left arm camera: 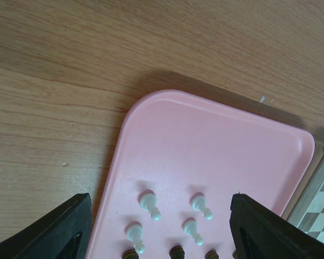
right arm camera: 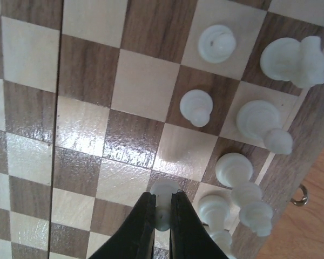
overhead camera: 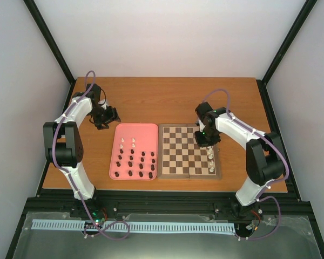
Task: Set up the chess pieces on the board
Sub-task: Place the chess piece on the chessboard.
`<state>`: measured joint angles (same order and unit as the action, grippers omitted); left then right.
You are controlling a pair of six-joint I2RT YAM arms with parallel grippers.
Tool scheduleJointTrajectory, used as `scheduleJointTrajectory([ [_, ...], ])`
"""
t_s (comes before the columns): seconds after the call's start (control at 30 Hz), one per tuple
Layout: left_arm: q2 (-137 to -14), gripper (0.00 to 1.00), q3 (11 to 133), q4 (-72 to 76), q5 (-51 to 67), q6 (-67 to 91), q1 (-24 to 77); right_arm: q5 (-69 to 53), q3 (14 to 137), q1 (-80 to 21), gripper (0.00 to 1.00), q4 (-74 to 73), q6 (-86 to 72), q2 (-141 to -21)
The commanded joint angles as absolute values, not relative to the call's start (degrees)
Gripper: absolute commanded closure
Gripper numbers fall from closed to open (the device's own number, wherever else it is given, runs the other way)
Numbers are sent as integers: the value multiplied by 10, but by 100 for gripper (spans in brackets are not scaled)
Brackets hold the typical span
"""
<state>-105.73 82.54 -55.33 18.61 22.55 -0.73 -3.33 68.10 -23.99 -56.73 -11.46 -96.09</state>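
The wooden chessboard (overhead camera: 189,151) lies right of the pink tray (overhead camera: 134,151). My right gripper (right arm camera: 163,208) is shut on a white pawn (right arm camera: 164,193), held over a dark square near the board's right side (overhead camera: 205,137). Several white pieces (right arm camera: 248,116) stand along the board's right edge (overhead camera: 211,159). My left gripper (left arm camera: 159,226) is open and empty, hovering over the tray's far left corner (overhead camera: 104,116). White pawns (left arm camera: 149,205) stand on the tray, with dark pieces (left arm camera: 176,252) just below. Dark pieces (overhead camera: 140,164) fill the tray's near half.
The tray's raised rim (left arm camera: 151,102) sits on the wooden table (overhead camera: 167,100). A metal hook (right arm camera: 299,197) sticks out at the board's edge. Black frame posts and white walls close in the table.
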Motion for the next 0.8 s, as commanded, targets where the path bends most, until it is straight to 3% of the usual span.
scheduleJointTrajectory([
  [0.0,-1056,21,836,-555,186,218,-6,-22,697,-228,97,-560,-118,-979],
  [0.77,-1061,21,839,-559,185,216,-6,-40,706,-215,89,-555,-103,-1016],
])
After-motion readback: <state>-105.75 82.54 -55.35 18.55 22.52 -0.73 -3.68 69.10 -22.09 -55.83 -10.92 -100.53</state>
